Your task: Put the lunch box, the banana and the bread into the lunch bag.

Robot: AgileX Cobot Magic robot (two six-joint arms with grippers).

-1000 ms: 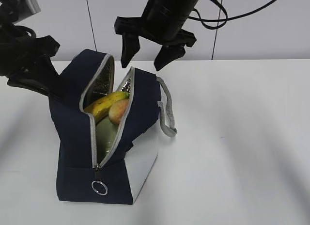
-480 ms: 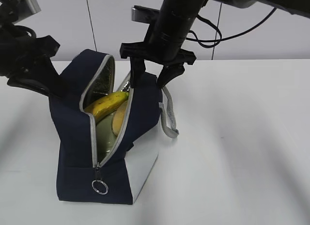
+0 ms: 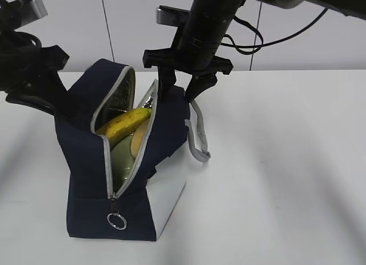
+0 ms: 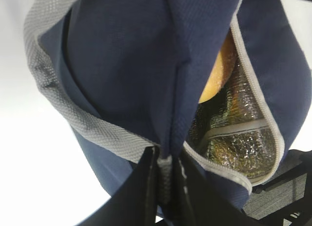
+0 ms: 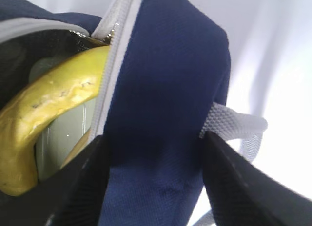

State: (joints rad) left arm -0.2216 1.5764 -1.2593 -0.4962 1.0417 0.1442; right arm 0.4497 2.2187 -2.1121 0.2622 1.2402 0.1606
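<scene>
The navy lunch bag stands open on the white table. Inside it lie the yellow banana, the golden bread beside it, and the sage-green lid of the lunch box below them. My left gripper is shut on the bag's left wall; in the left wrist view it pinches fabric by the grey strap. My right gripper is open, its fingers straddling the bag's right wall. The banana and the lid show in the right wrist view.
A grey handle hangs off the bag's right side. The zipper's ring pull hangs at the near end. The silver lining shows inside. Bare white table lies to the right.
My right gripper has come down from above the bag and now straddles its right wall. The wall has leaned inward, covering more of the bread. My left gripper holds as before.
</scene>
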